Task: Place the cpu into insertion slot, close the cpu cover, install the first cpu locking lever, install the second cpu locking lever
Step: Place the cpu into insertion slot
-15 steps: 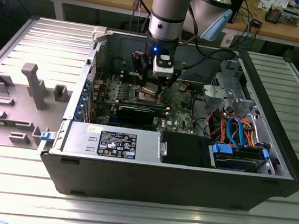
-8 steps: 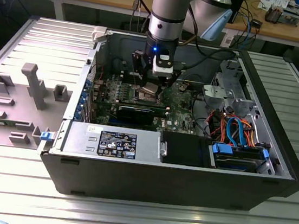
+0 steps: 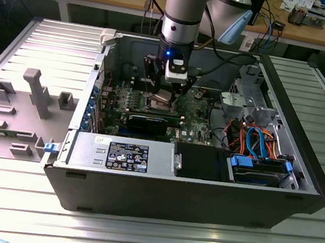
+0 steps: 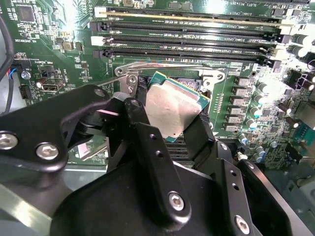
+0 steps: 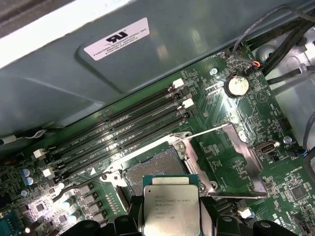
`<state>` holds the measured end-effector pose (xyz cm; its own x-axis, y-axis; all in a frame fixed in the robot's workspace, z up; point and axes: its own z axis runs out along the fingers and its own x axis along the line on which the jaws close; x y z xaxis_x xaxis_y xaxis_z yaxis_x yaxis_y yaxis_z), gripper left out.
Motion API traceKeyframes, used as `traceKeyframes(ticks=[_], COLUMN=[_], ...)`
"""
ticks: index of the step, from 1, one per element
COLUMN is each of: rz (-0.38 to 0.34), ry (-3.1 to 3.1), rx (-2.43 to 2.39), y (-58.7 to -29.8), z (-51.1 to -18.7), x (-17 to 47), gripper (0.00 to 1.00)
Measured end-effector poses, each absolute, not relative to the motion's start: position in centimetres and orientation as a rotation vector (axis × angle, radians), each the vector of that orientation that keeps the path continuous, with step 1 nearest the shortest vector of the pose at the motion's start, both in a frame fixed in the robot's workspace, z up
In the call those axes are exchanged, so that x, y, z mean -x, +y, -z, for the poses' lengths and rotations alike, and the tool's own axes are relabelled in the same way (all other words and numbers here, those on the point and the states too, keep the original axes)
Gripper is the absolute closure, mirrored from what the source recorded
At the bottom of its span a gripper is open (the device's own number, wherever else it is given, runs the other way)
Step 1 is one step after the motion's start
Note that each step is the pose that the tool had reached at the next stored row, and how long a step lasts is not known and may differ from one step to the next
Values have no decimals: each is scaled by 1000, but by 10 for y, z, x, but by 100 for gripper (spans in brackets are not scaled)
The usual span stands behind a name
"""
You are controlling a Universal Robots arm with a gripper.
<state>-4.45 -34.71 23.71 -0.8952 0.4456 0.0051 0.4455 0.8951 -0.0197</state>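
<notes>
Two jaws of the gripper [image 5: 170, 225] clench the cpu [image 5: 170, 206] by opposite edges, near the insertion slot [image 5: 152, 169]. It is probably light, stiff and fragile underneath, so edges suit.

cpu [image 5: 171, 209]: dull silver-grey top, green edge | insertion slot [image 5: 156, 169]: dark centre, silvery rim | cpu cover [image 5: 247, 158]: silvery | circuit board [image 5: 290, 191]: green | memory slots [image 5: 118, 135]: black, white end clips | coin cell [image 5: 236, 85]: shiny silver | gripper [image 4: 170, 123]: black | cables [image 3: 260, 144]: orange, blue

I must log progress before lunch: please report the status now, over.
Tool shut on the cpu. Chip above the insertion slot, not seated. The cpu cover swung open beside the slot.
</notes>
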Motion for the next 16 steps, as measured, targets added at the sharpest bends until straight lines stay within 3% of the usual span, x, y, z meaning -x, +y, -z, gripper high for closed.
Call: traceKeyframes(ticks=[16], rz=[-28], ry=[-3036], rx=[769], y=[-347], z=[-237], x=[45], gripper=[45])
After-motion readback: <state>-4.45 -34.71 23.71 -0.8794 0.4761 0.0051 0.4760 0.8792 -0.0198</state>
